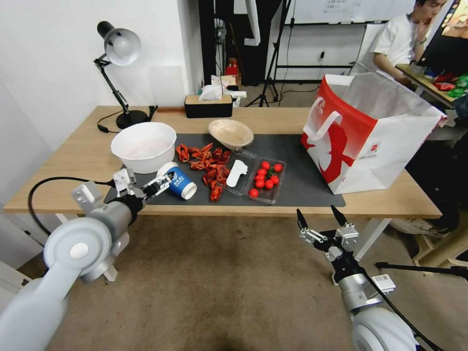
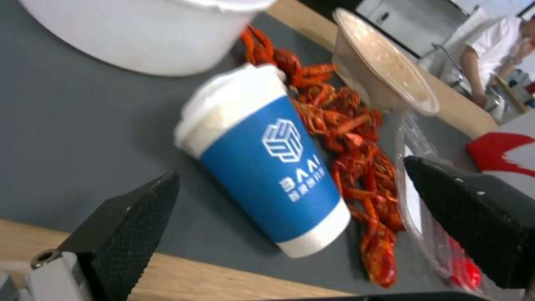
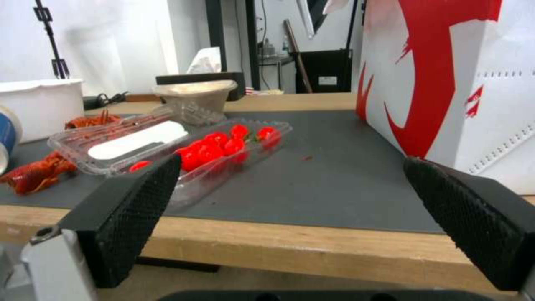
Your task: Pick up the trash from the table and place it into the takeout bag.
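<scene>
A blue-and-white paper cup (image 1: 179, 182) (image 2: 267, 167) lies on its side on the dark mat (image 1: 302, 187) near the table's (image 1: 73, 161) front left edge. My left gripper (image 1: 144, 185) (image 2: 290, 171) is open just in front of it, fingers apart on either side and not touching it. Red crayfish shells (image 1: 207, 165) (image 2: 357, 167) lie scattered beside the cup. A shallow beige bowl (image 1: 230, 133) (image 2: 384, 71) sits behind them. The red-and-white takeout bag (image 1: 365, 131) (image 3: 446, 83) stands open at the right. My right gripper (image 1: 319, 217) (image 3: 290, 167) hangs open just above the table's front edge.
A large white bowl (image 1: 144, 146) stands behind the cup. A clear plastic tray (image 1: 253, 178) (image 3: 184, 146) holds red cherry tomatoes and a white piece. A desk lamp (image 1: 119, 73) and a tissue box (image 1: 208, 105) stand along the back.
</scene>
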Robot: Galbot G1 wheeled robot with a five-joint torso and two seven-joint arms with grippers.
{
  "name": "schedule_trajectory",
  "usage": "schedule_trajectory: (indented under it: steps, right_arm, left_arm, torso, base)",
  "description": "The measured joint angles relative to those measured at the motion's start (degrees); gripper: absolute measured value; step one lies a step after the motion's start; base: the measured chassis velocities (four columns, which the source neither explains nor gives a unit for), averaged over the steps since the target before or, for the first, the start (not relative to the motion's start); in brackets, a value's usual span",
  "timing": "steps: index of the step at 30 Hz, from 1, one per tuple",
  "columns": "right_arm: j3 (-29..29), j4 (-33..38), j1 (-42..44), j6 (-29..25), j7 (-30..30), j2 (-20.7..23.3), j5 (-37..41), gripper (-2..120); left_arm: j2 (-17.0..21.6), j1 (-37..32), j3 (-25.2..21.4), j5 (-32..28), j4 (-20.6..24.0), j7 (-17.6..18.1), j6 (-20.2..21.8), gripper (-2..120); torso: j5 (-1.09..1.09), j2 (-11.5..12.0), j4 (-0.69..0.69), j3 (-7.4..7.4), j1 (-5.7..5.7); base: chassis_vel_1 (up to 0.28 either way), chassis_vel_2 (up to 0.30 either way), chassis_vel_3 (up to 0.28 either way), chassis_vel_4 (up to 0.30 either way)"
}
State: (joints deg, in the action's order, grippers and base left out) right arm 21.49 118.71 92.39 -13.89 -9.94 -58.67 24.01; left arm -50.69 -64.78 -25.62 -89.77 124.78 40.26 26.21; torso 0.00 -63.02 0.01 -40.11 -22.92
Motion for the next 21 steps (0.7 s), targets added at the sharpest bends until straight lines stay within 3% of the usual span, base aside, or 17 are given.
schedule_trajectory:
  steps: [10,21]
  right_arm:
    - [0.88,0.66,1.7,0.01,-0.35,-0.51,-0.73,100]
    - [1.58,0.97,2.31,-0.13,-0.65,-0.73,-0.92,100]
  left_arm:
    - [-0.61,7.42,3.95,-5.11,-4.48,3.71,3.44,100]
    - [-2.41,13.94,9.03,-5.16,-9.62,7.18,4.09,100]
  torso:
    - [0.0,-0.01,0.0,0.0,0.0]
    - [0.0,-0.01,-0.01,0.0,0.0]
  base:
    - [0.0,0.0,0.0,0.0]
    - [0.0,0.0,0.0,0.0]
